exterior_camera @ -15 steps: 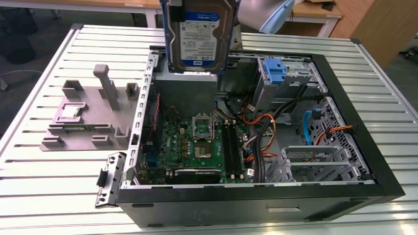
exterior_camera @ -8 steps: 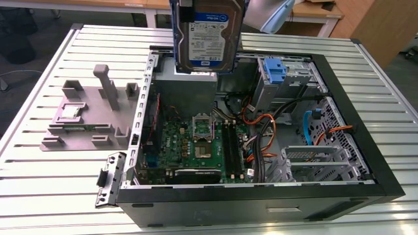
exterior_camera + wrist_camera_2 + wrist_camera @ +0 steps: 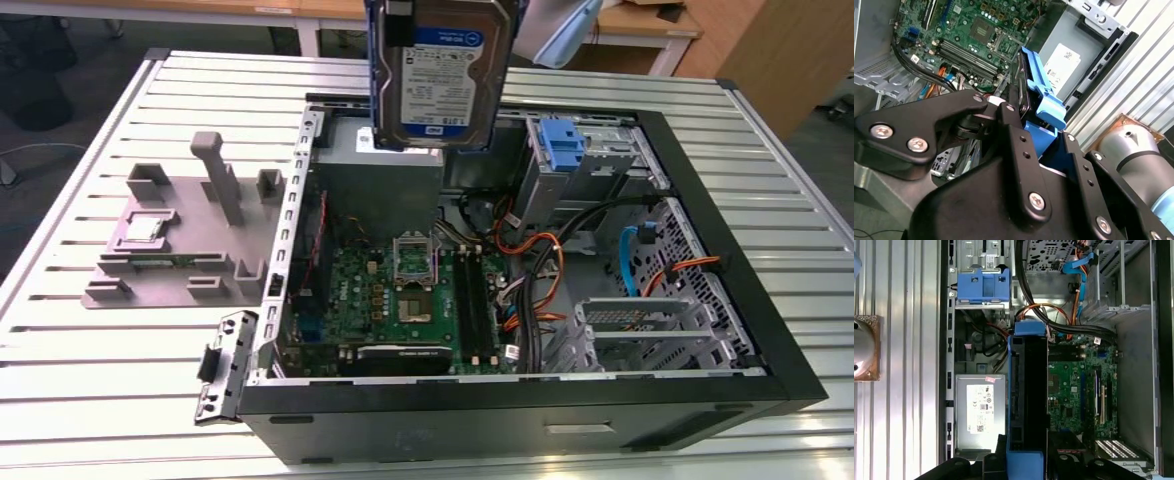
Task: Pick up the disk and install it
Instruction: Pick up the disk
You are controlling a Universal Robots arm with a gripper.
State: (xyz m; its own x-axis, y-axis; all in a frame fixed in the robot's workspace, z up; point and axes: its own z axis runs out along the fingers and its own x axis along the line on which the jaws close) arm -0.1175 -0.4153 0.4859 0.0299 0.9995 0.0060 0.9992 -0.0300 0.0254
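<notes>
The disk (image 3: 443, 60), clamped in the tool (image 3: 1021, 110), carries a white-and-blue label (image 3: 447, 95) whose lines of print are mostly too small to read. Below the tool, just beside the held disk, a white label (image 3: 980, 409) sits on the grey power supply box (image 3: 961, 390). Its fine print is likewise illegible, but the large capacity print on the disk's label can be read.
</notes>
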